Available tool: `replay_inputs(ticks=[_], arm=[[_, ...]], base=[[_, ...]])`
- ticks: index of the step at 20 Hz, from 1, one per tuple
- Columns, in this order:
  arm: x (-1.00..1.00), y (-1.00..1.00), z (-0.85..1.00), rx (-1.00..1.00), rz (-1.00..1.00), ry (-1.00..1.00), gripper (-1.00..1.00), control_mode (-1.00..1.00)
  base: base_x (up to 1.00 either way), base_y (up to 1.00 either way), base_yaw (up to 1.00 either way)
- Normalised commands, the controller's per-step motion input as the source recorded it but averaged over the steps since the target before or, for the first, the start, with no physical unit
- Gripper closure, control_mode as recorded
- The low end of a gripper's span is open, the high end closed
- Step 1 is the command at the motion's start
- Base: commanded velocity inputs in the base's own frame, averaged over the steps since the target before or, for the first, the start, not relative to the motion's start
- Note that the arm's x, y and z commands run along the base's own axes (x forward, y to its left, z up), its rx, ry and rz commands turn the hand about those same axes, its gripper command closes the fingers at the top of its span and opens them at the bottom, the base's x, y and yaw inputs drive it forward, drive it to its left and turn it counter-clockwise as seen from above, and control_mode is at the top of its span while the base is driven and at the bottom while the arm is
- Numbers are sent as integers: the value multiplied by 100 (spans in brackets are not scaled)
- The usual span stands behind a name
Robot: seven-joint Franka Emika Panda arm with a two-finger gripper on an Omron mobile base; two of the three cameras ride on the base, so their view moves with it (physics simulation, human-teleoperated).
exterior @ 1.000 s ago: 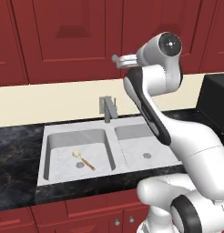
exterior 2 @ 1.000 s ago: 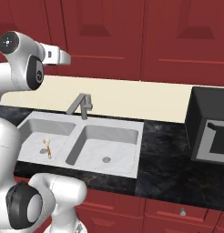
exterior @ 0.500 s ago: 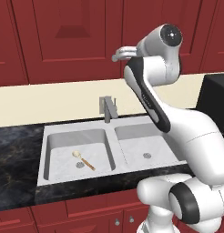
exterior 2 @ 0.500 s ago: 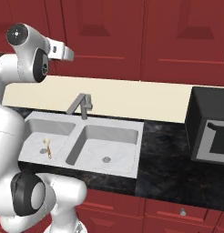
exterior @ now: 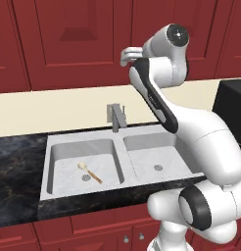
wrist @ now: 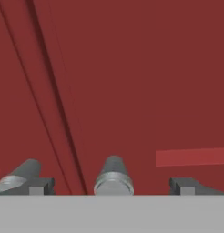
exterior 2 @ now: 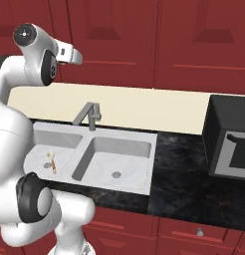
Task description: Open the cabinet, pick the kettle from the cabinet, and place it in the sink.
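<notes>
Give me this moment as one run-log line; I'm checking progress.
stage: reaching knob | gripper: open, straddling silver knob | cabinet: doors closed | sink: holds wooden-handled spoon, no kettle

No lettering, label, brand mark or number is showing anywhere except for small, blurred brand lettering on the robot arm's black strip — the cabinet (exterior: 83, 44) doors, the sink (exterior: 117, 162) and the black microwave (exterior 2: 229, 142) are all looking plain. The microwave's front is perhaps too small and dark to rule out fine print.
</notes>
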Motion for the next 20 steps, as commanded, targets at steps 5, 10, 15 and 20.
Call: replay_inputs(ticks=[5,10,15,20], arm=[[20,10,-2,1,0,7,-100,-100],[13,3,-3,2,0,6,-100,-100],[5,0,-10,2,-2,1,-100,-100],[0,3,-12,2,-4,1,-100,-100]], base=[[0,0,0],[0,0,0],[0,0,0],[0,0,0]])
